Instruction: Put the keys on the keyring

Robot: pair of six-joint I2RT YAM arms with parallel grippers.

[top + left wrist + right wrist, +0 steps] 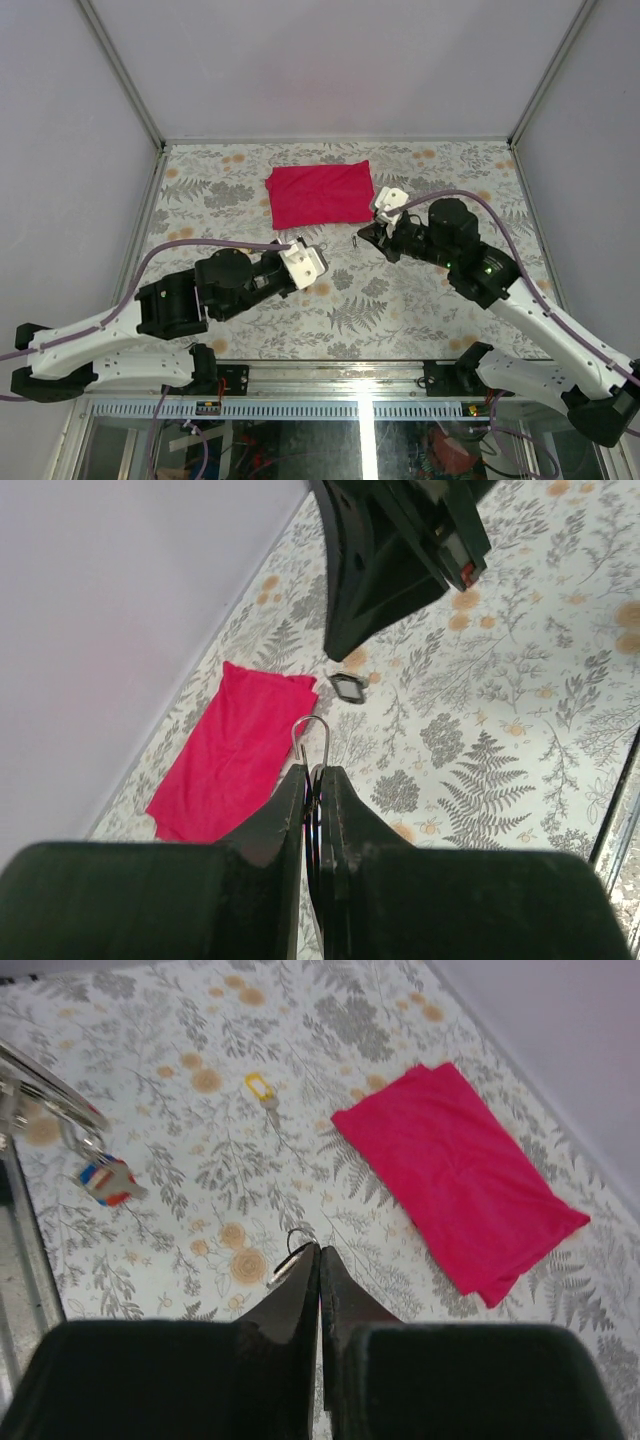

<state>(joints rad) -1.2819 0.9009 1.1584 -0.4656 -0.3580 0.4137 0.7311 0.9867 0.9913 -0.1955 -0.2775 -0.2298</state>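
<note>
Keyring (312, 719) between left fingers (286, 815)

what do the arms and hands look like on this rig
Both the left arm and right arm have white shells on the long links, black joint housings and a lilac cable looping alongside. The left hand and right hand each have two black wedge-shaped fingers tapering to thin tips.
</note>
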